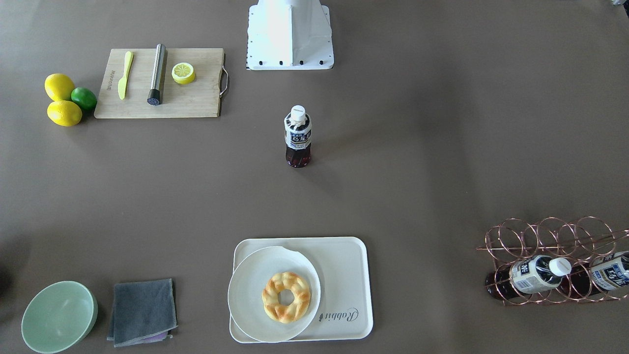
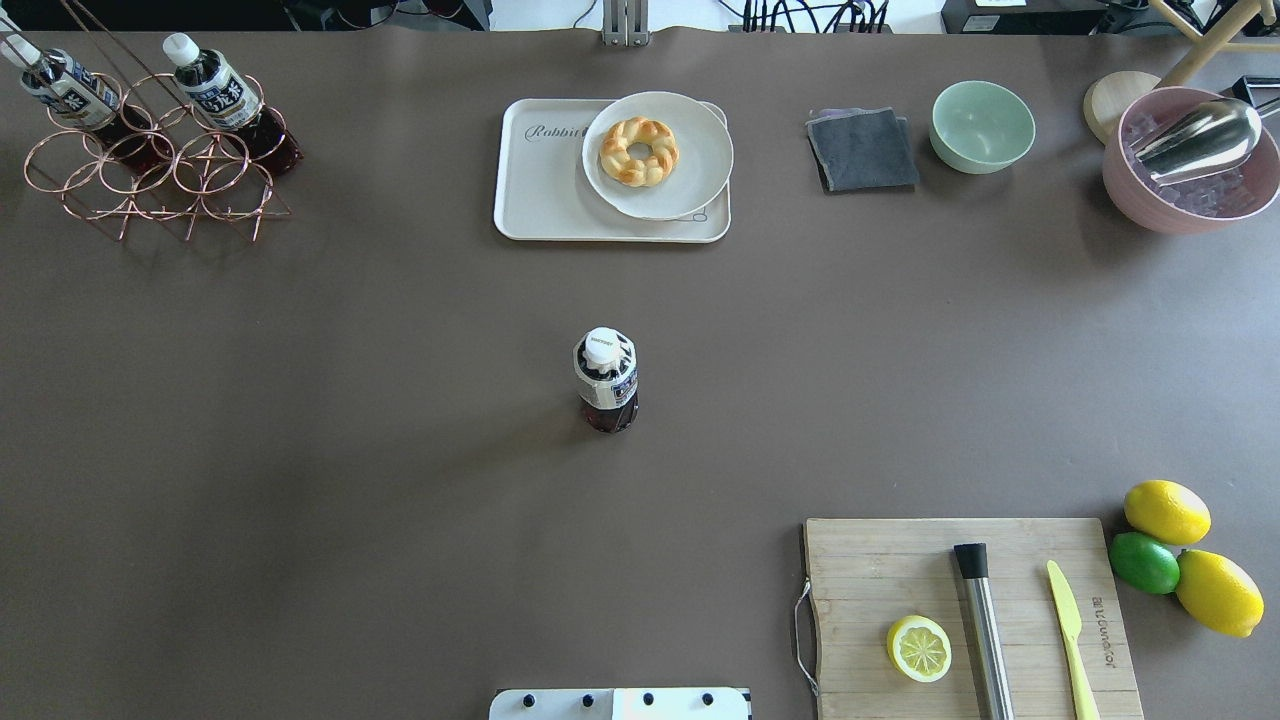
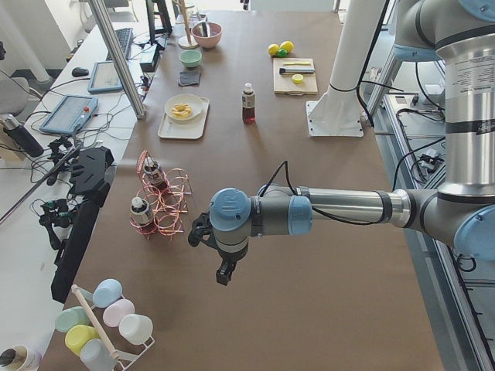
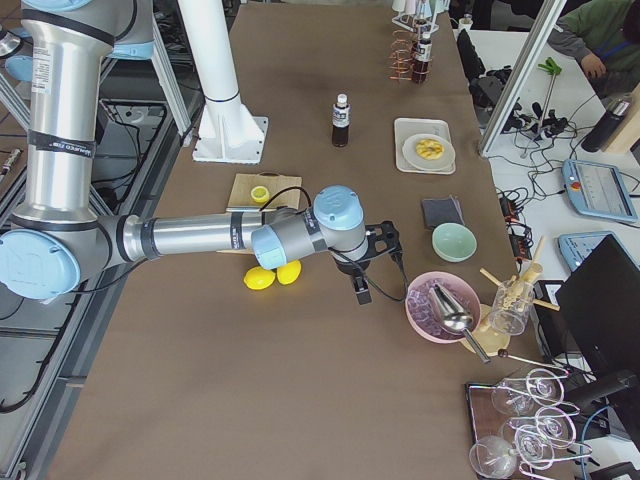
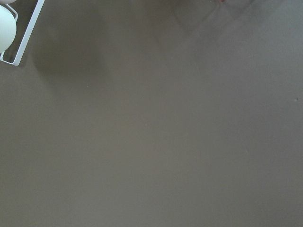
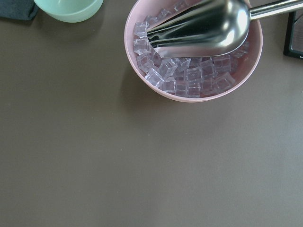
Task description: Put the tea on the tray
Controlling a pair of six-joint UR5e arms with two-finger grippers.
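Observation:
The tea (image 1: 298,137) stands upright, alone, mid-table; it also shows in the overhead view (image 2: 606,380) and the side views (image 3: 248,104) (image 4: 341,120). The cream tray (image 1: 344,275) (image 2: 545,190) lies beyond it at the far edge and carries a round white plate (image 1: 250,290) with a doughnut (image 1: 286,297). My left gripper (image 3: 223,275) hangs over bare table at my far left, well away from the tea. My right gripper (image 4: 362,291) hangs at my far right, near a pink bowl. Neither shows closely enough to tell whether it is open or shut.
A copper wire rack (image 2: 150,170) holds two more bottles. A cutting board (image 2: 960,600) carries a lemon half, a metal rod and a knife, with lemons and a lime (image 2: 1145,562) beside it. A green bowl (image 2: 982,125), grey cloth (image 2: 862,150) and pink ice bowl (image 6: 189,61) stand far right.

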